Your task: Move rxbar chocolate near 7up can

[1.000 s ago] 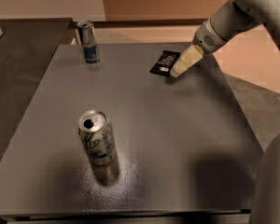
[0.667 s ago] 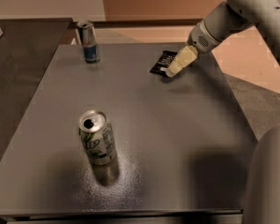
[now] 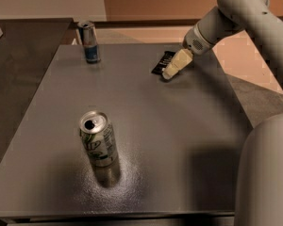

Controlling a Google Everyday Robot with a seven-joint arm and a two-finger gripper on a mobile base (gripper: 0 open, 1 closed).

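Note:
The rxbar chocolate, a flat black wrapper, lies on the grey table at the far right. My gripper reaches down from the upper right and its cream fingers lie over the bar's right edge, touching or just above it. The 7up can, white with green markings and a silver top, stands upright at the front left of the table, well away from the bar and the gripper.
A slim blue-and-silver can stands upright at the table's far left corner. My arm crosses the upper right, and a large grey part of the robot fills the lower right corner.
My gripper has shifted a little to the left and down onto the rxbar chocolate. The bar and both cans have not moved.

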